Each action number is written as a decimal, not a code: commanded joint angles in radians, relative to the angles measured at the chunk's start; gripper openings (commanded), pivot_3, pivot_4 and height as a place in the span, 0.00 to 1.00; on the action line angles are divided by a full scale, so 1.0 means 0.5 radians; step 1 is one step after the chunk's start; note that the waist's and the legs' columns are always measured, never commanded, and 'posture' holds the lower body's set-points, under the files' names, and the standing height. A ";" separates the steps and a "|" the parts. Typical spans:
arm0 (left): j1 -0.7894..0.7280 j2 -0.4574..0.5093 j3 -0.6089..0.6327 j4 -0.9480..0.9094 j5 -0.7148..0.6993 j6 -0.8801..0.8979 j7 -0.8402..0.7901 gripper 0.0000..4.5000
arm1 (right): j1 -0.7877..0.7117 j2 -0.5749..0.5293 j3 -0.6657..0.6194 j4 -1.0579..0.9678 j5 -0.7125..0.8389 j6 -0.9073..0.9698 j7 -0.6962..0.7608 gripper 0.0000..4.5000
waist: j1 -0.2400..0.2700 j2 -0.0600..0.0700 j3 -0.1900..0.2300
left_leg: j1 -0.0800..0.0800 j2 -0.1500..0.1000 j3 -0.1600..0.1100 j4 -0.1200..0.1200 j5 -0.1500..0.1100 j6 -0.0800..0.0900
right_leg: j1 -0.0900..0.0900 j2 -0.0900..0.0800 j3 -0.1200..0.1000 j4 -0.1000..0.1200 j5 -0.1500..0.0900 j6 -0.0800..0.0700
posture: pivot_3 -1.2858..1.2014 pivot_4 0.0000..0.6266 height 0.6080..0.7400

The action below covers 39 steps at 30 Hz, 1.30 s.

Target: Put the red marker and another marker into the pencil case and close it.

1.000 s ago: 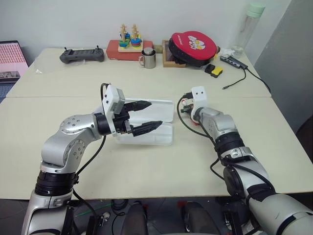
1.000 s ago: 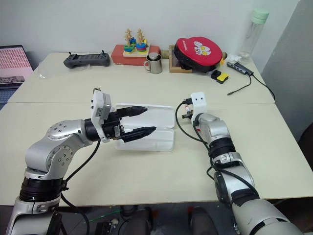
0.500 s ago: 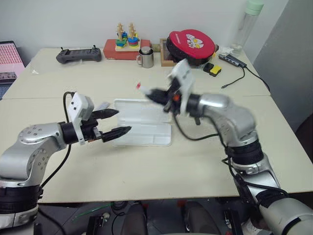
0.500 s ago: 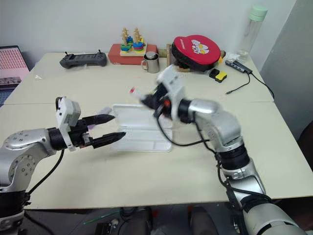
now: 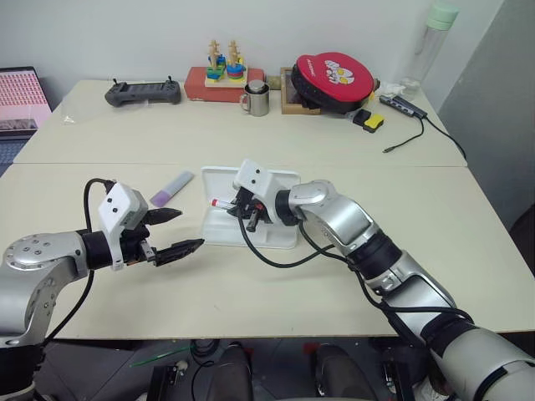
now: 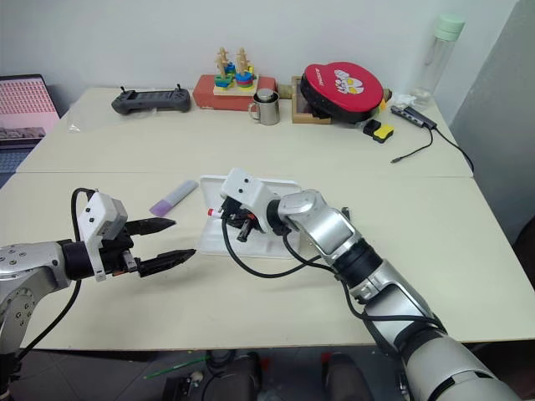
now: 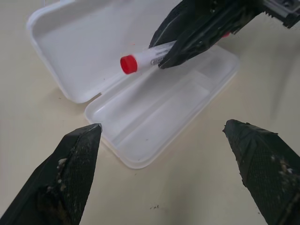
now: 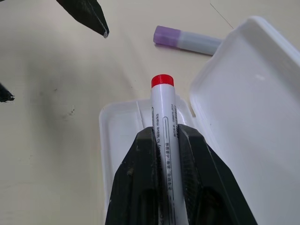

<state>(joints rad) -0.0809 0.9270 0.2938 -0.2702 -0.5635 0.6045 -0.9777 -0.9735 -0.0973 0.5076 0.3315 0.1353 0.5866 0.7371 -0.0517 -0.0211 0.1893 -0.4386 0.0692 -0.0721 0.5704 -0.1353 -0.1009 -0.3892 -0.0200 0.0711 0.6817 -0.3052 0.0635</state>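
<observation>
The red marker [image 8: 165, 122] is a thin white pen with a red end. The pencil case [image 5: 280, 236] is a flat white box with round corners, and it lies wide open on the pale surface [image 5: 351, 276]. The other marker [image 5: 171, 188] is short, fat and light purple.

A second ago the right end effector [image 5: 241, 210] was off to the right of the case. Now it has swung across and hangs over the case. Back then the left end effector [image 5: 173, 232] was over the case. Now it has pulled away to the left side.

The right end effector is squeezed tight on the red marker. The marker sticks out past its fingers [image 8: 140, 187], with the red end pointing to the left, above the left part of the open case. The left end effector has its two fingers spread wide with nothing between them. It floats just left of the case, above the surface. The purple marker lies flat on the surface near the far left corner of the case, a bit beyond the left end effector.
</observation>
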 commanded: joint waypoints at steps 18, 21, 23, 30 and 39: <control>-0.043 -0.181 0.283 0.015 -0.119 0.137 0.422 1.00 | -0.029 0.040 -0.176 0.009 -0.053 -0.177 0.304 0.89 | -0.006 0.000 0.000 | 0.000 0.000 0.000 -0.002 0.000 0.000 | -0.001 0.000 -0.001 0.001 0.000 -0.003 | 0.52 0.24 1.00; -0.113 -0.214 0.288 0.145 -0.037 0.088 0.524 1.00 | 0.043 0.023 -0.236 -0.190 0.028 -0.083 0.336 1.00 | -0.006 -0.001 -0.001 | 0.001 0.001 -0.001 -0.001 0.000 0.000 | 0.000 0.001 -0.001 0.002 -0.002 0.000 | 0.52 0.24 1.00; -0.218 -0.247 0.232 0.313 0.051 0.040 0.619 1.00 | 0.125 -0.011 -0.348 -0.456 0.134 0.050 0.309 1.00 | 0.003 -0.001 -0.001 | 0.001 0.001 -0.001 -0.001 0.000 0.000 | 0.001 0.001 -0.001 0.001 -0.001 0.000 | 0.52 0.24 1.00; -0.513 -0.305 -0.068 0.834 0.365 -0.237 0.615 1.00 | 0.226 -0.017 -0.593 -0.892 0.278 0.295 0.039 1.00 | 0.021 -0.002 -0.001 | 0.001 0.000 -0.002 0.002 0.000 0.000 | 0.002 0.001 -0.002 0.001 0.001 0.002 | 0.52 0.24 1.00; -0.987 -0.379 -0.287 1.653 0.655 -0.619 0.556 1.00 | 0.290 -0.037 -0.612 -1.099 0.306 0.425 -0.154 1.00 | 0.035 -0.003 -0.002 | 0.000 0.000 -0.001 0.001 0.000 -0.001 | 0.001 0.002 -0.002 0.001 0.005 -0.003 | 0.52 0.24 1.00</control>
<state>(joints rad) -0.5340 0.7336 0.1545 0.4918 -0.2726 0.3392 -0.7086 -0.8331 -0.1146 0.2166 -0.1648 0.2680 0.7964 0.6743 -0.0343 -0.0228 0.1883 -0.4386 0.0690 -0.0727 0.5709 -0.1352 -0.1012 -0.3887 -0.0193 0.0703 0.6824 -0.3027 0.0619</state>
